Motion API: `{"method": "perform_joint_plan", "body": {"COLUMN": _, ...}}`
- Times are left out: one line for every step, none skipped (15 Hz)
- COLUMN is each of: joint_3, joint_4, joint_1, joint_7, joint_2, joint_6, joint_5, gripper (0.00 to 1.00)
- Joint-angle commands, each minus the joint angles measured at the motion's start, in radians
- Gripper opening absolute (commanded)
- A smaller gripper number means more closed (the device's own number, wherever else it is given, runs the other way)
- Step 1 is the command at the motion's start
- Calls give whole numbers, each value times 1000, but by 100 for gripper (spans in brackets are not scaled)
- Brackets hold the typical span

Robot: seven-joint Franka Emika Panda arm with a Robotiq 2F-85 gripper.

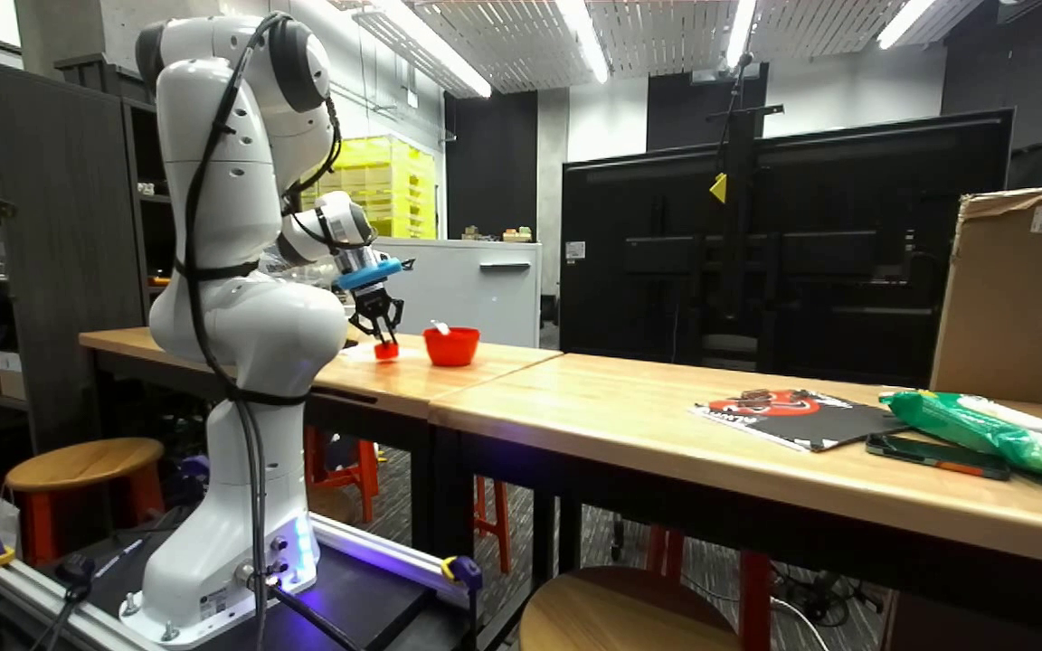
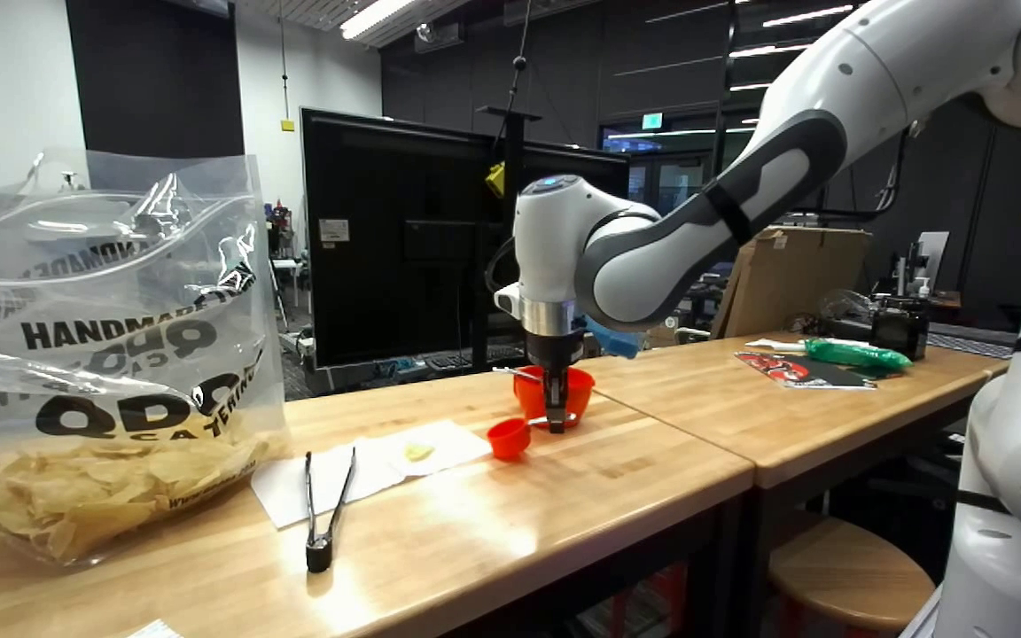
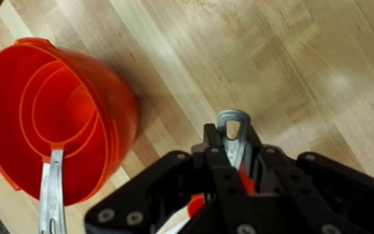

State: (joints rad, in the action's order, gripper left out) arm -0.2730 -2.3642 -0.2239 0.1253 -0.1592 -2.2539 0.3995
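A black claw (image 2: pixel 555 424) is pinching the flat metal handle (image 3: pixel 235 148) of a small red plastic cup (image 2: pixel 509 438). The cup is poking sideways toward white paper (image 2: pixel 457 439), near a deep red bowl (image 3: pixel 119 100).

A clear plastic bag (image 2: pixel 112 372), well apart from the gripper (image 2: pixel 557 416) and left of it in an exterior view, carried black print: "HANDMAD", its end lost in a crease; below that, larger, "QDO", with "CATERING" beneath; "WWW" and "COM" near the bottom. Too small or blurred to read were white lettering on the black sheet (image 1: pixel 833 421), right of the gripper in both exterior views; the sticker (image 2: pixel 333 230) on the dark screen (image 2: pixel 369 301) behind the gripper; the green sign (image 2: pixel 652 120) beyond and above it; marks on the metal handle (image 3: pixel 234 149) held in the gripper, wrist view.
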Motion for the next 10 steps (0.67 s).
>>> {"method": "perform_joint_plan", "body": {"joint_3": -11, "joint_4": 36, "joint_1": -14, "joint_7": -24, "joint_2": 33, "joint_6": -2, "joint_5": 10, "gripper": 5}}
{"method": "perform_joint_plan", "body": {"joint_3": -14, "joint_4": 43, "joint_1": -16, "joint_7": -24, "joint_2": 39, "joint_6": -2, "joint_5": 12, "gripper": 5}}
{"method": "perform_joint_plan", "body": {"joint_3": -18, "joint_4": 52, "joint_1": -18, "joint_7": -24, "joint_2": 45, "joint_6": -1, "joint_5": 12, "gripper": 5}}
{"method": "perform_joint_plan", "body": {"joint_3": -20, "joint_4": 62, "joint_1": -21, "joint_7": -24, "joint_2": 53, "joint_6": 1, "joint_5": 12, "gripper": 5}}
{"method": "perform_joint_plan", "body": {"joint_3": -24, "joint_4": 71, "joint_1": -23, "joint_7": -26, "joint_2": 60, "joint_6": 0, "joint_5": 16, "gripper": 5}}
{"method": "perform_joint_plan", "body": {"joint_3": -27, "joint_4": 83, "joint_1": -25, "joint_7": -32, "joint_2": 66, "joint_6": 2, "joint_5": 26, "gripper": 5}}
{"method": "perform_joint_plan", "body": {"joint_3": -29, "joint_4": 101, "joint_1": -28, "joint_7": -31, "joint_2": 73, "joint_6": 8, "joint_5": 27, "gripper": 5}}
{"method": "perform_joint_plan", "body": {"joint_3": -31, "joint_4": 113, "joint_1": -29, "joint_7": -36, "joint_2": 77, "joint_6": 8, "joint_5": 35, "gripper": 5}}
{"method": "perform_joint_plan", "body": {"joint_3": -33, "joint_4": 127, "joint_1": -32, "joint_7": -36, "joint_2": 81, "joint_6": 10, "joint_5": 38, "gripper": 5}}
{"method": "perform_joint_plan", "body": {"joint_3": -33, "joint_4": 136, "joint_1": -33, "joint_7": -37, "joint_2": 85, "joint_6": 9, "joint_5": 40, "gripper": 5}}
